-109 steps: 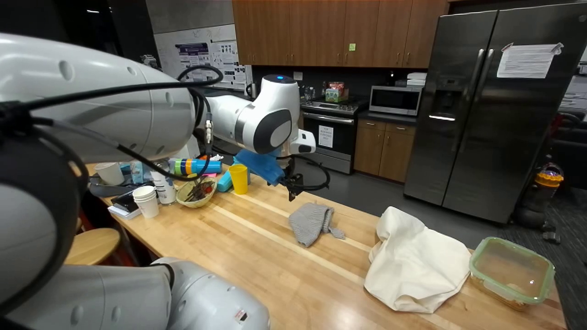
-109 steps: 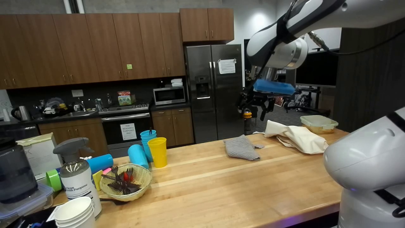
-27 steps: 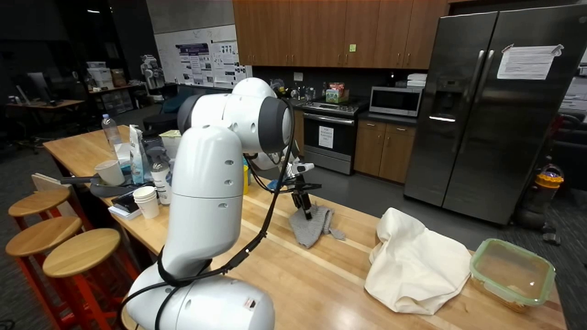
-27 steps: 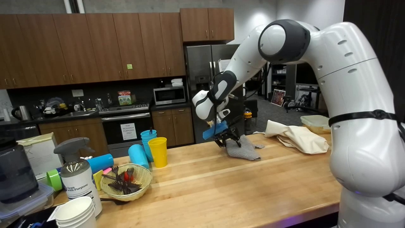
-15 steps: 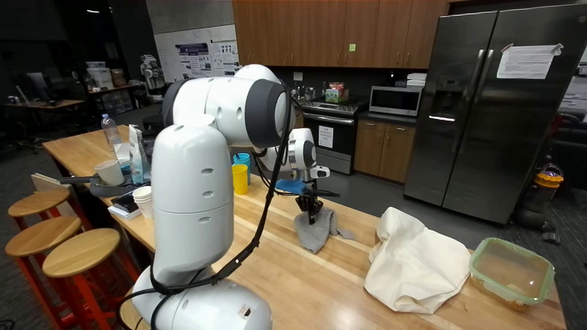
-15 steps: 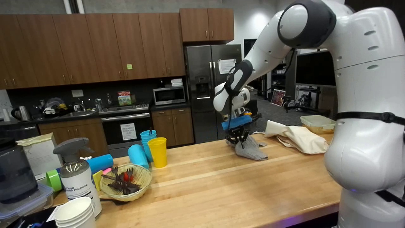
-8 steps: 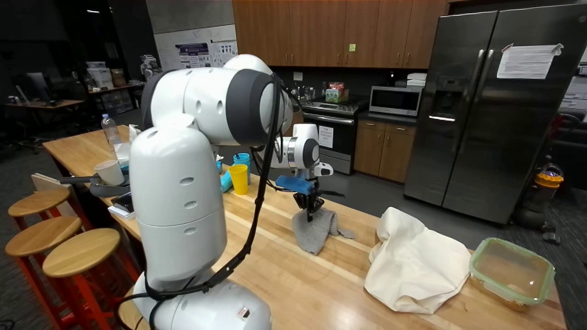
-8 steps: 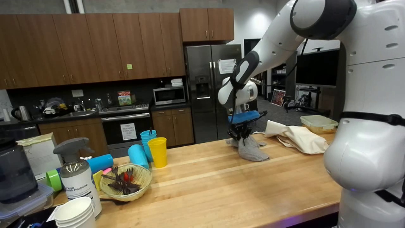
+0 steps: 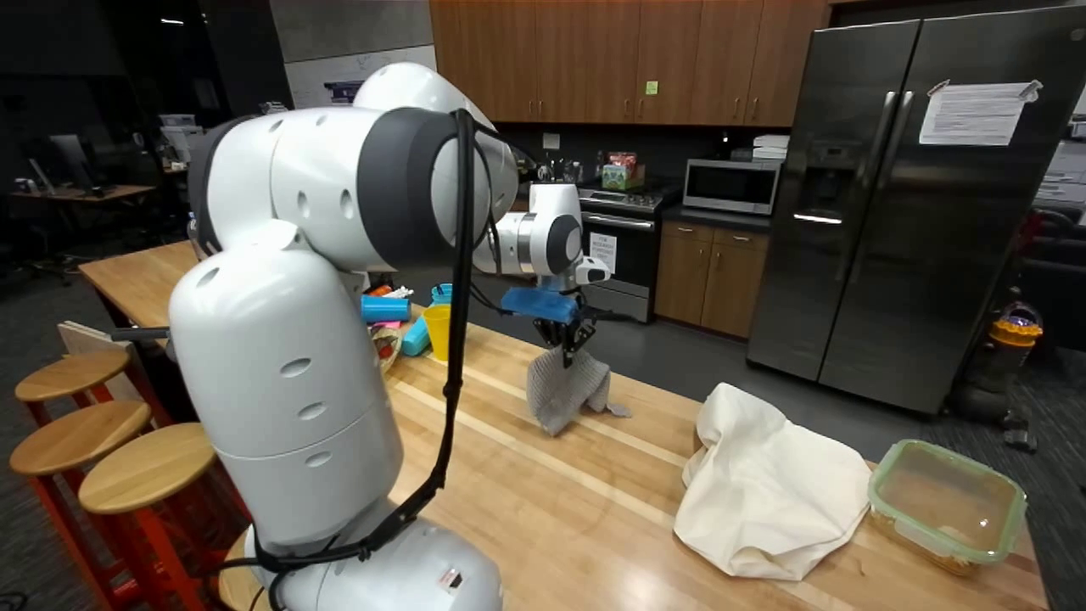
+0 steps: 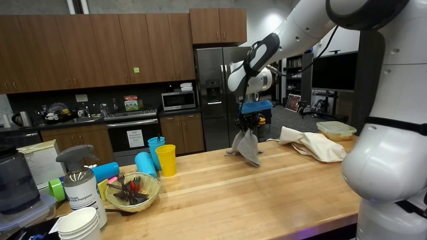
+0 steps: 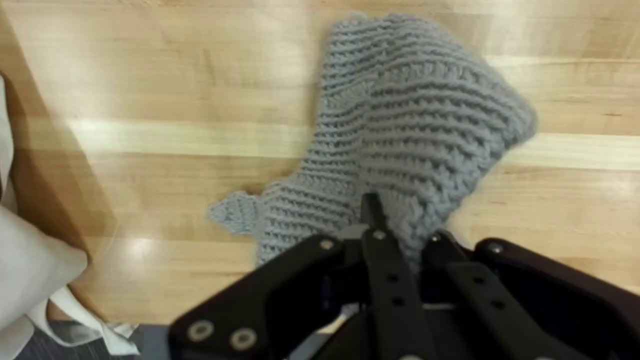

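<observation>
A grey knitted cloth (image 11: 420, 125) hangs bunched from my gripper (image 11: 395, 225), which is shut on a pinch of its middle. In the wrist view one black fingertip (image 11: 371, 212) lies over the knit; the opposite tip is hidden by the fabric. In both exterior views the gripper (image 9: 567, 361) holds the cloth (image 9: 556, 399) just above the far side of the wooden table (image 10: 213, 206). The cloth (image 10: 247, 148) drapes like a tent, its lower corners seeming to rest on the wood. A blue pad (image 10: 256, 106) sits above the gripper's fingers.
A cream fabric bag (image 9: 772, 484) lies beside the cloth, then a green-lidded container (image 9: 946, 505). Toward the other end stand a yellow cup (image 10: 166, 160), blue cups (image 10: 145, 164), a cutlery basket (image 10: 151, 188), a spray bottle (image 10: 83, 193) and stacked white cups (image 10: 78, 221).
Over the last second my gripper has risen with the cloth's middle, which now hangs taller and has shifted away from the cream bag. Earlier the gripper stood open above the flat cloth.
</observation>
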{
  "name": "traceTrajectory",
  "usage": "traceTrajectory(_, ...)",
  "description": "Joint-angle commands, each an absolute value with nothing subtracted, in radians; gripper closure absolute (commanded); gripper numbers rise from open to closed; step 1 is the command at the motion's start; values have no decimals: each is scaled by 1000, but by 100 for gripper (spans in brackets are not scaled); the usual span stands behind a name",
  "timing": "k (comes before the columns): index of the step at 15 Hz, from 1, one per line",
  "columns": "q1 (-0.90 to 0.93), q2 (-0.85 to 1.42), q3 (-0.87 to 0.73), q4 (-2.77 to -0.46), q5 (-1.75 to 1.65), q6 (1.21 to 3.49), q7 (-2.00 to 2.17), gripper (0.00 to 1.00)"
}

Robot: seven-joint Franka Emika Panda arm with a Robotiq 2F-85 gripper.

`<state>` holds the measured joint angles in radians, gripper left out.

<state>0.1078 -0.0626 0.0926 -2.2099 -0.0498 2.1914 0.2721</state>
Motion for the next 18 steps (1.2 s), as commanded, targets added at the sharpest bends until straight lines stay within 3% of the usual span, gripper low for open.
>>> traceTrajectory(1,120,-134,121,-2151,-47,2119,244,99)
traceTrajectory(11,158,-180,220,-1948,-115,1979,275,99)
traceTrajectory(18,152,-162,206,-2039,-72,2007,259,99)
